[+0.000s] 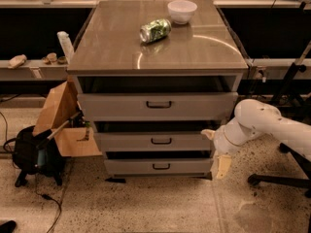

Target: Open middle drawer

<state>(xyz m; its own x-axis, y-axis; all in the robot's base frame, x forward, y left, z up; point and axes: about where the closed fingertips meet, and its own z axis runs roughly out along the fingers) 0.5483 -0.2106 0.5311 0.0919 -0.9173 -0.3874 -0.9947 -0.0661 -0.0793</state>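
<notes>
Grey-brown bench [121, 52] top across the upper centre of the frame. Carrying, toward the far edge, a green can [155, 30] on its side and, just right of it but apart, an upright white bowl [182, 11]. Claw [216, 150] off it, lower right, fingers spread.

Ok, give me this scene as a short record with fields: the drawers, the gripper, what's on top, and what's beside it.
drawers: three grey ones stacked, top drawer, middle drawer, bottom drawer
handle: small black bar at the centre of the middle drawer's front, nothing on it
gripper: at the right end of the middle drawer's front, apart from the handle
arm: white, reaching in from the right
cabinet top: green can lying on its side, white bowl behind it
left side: open cardboard box, black bag
</notes>
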